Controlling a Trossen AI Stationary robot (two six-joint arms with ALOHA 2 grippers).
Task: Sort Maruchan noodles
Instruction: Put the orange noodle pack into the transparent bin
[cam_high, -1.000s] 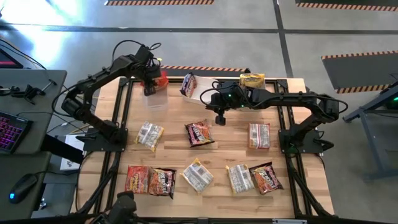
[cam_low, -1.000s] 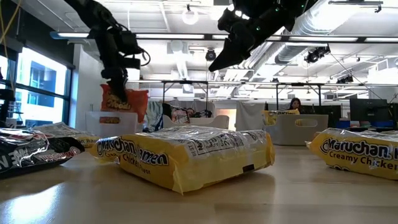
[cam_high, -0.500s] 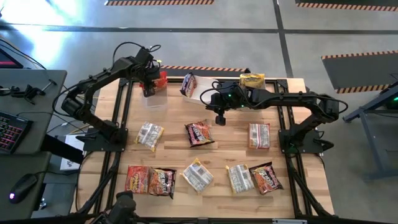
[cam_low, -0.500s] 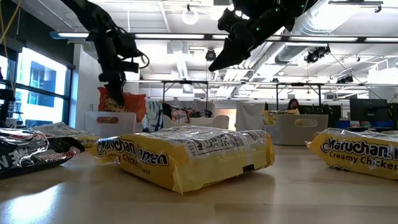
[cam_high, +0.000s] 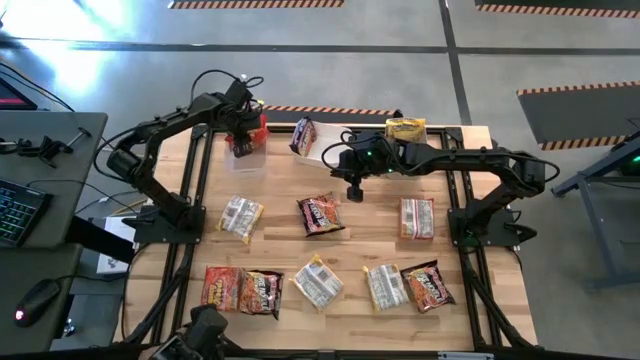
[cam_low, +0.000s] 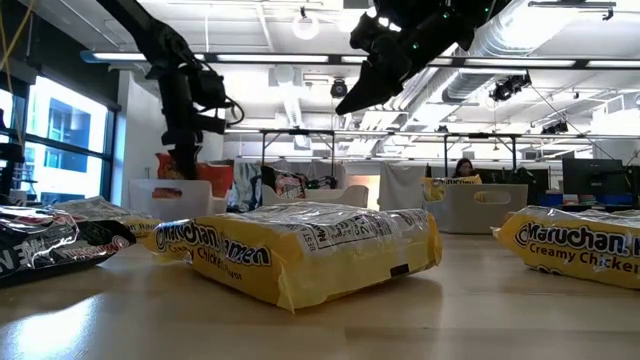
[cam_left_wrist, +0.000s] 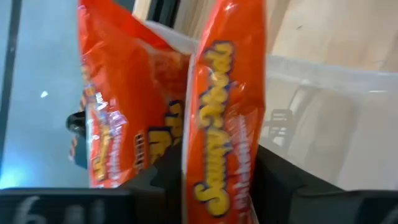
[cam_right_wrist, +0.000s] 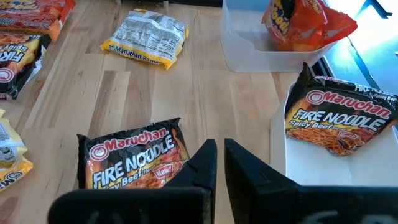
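My left gripper (cam_high: 243, 135) hangs over the clear tub (cam_high: 252, 160) at the table's far left, opening around a red-orange noodle packet (cam_left_wrist: 224, 118). That packet stands on edge inside the tub, beside a second red-orange packet (cam_left_wrist: 115, 118). Over the middle of the table my right gripper (cam_high: 352, 192) hovers, shut and empty, above a dark Fire Noodle packet (cam_right_wrist: 134, 158). Several more packets lie flat on the wood; one is a yellow packet (cam_low: 300, 245). My left gripper has the red-orange packet's upper end (cam_left_wrist: 221, 186) between its two fingers, one on each flat face. The fingers come steeply from above. The packet stands on edge below them, reaching down into the tub (cam_left_wrist: 329, 106). Whether it rests on the tub's bottom is hidden.
A middle tub (cam_high: 315, 150) holds a dark packet (cam_high: 303, 135), and a far-right tub holds a yellow packet (cam_high: 405, 128). Packets lie in two rows across the table's middle and near edge (cam_high: 320, 283). Bare wood shows between the rows.
My left gripper has gone down toward the far-left tub with the red-orange packet. The packet now sits lower, mostly behind the tub's wall in the low view.
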